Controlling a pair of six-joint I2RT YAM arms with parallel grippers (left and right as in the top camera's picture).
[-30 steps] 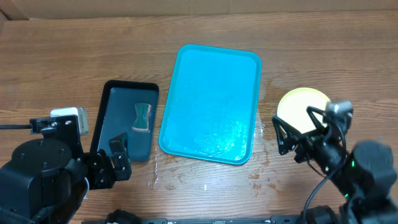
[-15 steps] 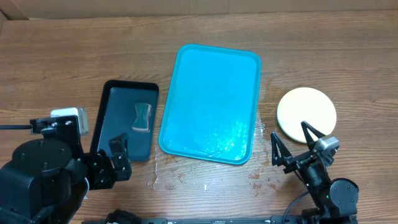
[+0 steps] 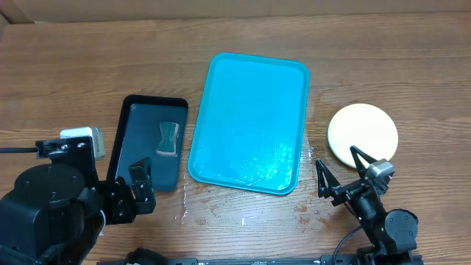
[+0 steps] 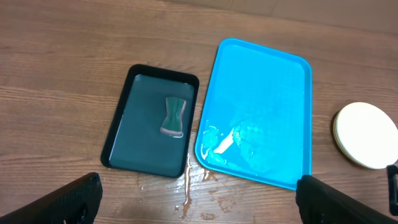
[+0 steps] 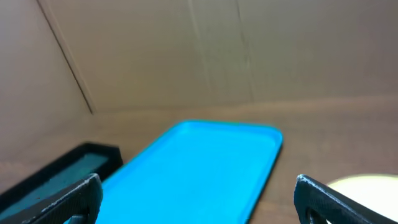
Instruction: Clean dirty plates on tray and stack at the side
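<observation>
The turquoise tray point(image 3: 250, 121) lies in the middle of the table with no plates on it, only a wet patch near its front; it also shows in the left wrist view point(image 4: 261, 106) and the right wrist view point(image 5: 205, 168). The plates point(image 3: 363, 134) sit stacked on the table right of the tray, yellow-green rim showing, also in the left wrist view point(image 4: 367, 134). My right gripper point(image 3: 340, 168) is open and empty, in front of the stack. My left gripper point(image 3: 140, 182) is open and empty at the front left, over the black tray's near end.
A smaller black tray point(image 3: 151, 141) holding water and a teal sponge point(image 3: 168, 138) lies left of the turquoise tray. Water is spilled on the wood point(image 3: 243, 215) in front of both trays. A cardboard wall stands at the back.
My right arm has come down lower by the plate stack, leaving the stack uncovered but for a fingertip over its front edge. The left arm has not moved.
</observation>
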